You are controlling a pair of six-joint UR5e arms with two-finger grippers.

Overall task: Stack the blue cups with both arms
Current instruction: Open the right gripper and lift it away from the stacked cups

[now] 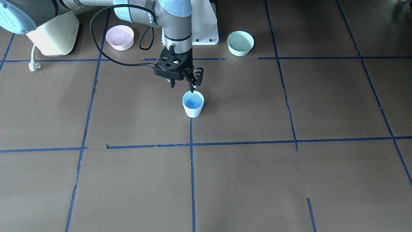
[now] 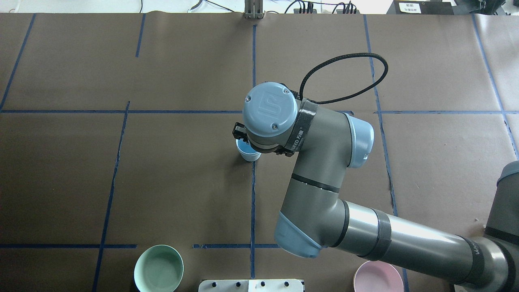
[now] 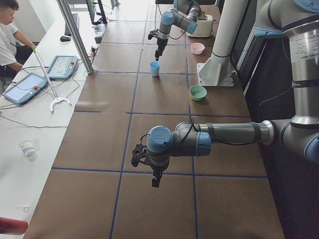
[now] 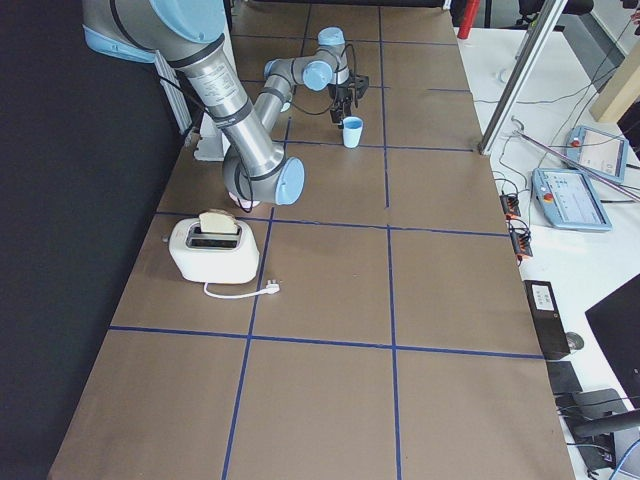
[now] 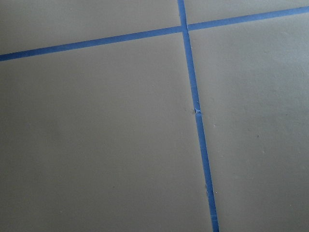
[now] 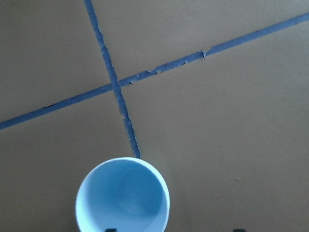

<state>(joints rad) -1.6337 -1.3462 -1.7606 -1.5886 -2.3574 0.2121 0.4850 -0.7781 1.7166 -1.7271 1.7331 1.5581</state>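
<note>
Two arms are on this job, and we take them from the left end of the table outward. Nearest, the left gripper (image 3: 156, 180) hangs over bare table (image 5: 96, 145), well apart from everything. Its wrist camera shows only brown surface and blue tape (image 5: 193, 96), and we cannot tell whether its jaws stand apart or together. It carries nothing that we can see.

Further along, the mint-green bowl (image 3: 198, 92) and the pink bowl (image 3: 197, 48) sit by the robot base (image 3: 213, 74); they are no part of the task.

Between the bowls along the table, one blue cup (image 1: 193, 103) stands at mid-table on the end of a tape line (image 1: 191, 161). The right gripper (image 1: 182, 88) is just above its robot-side rim, jaws apart and clamped on nothing. One fingertip sits over the rim and the other is outside the wall; contact we cannot confirm.

Progress: only one cup outline shows in any view. We judge that the second cup is most likely nested inside it and the stack made, but no seam or double rim is clear enough to certify. If so, only withdrawal of the right arm is left.

Orientation: the cup is upright, mouth up, long axis vertical, tapering from a wider rim to a narrower base. No tilt noted.
</note>
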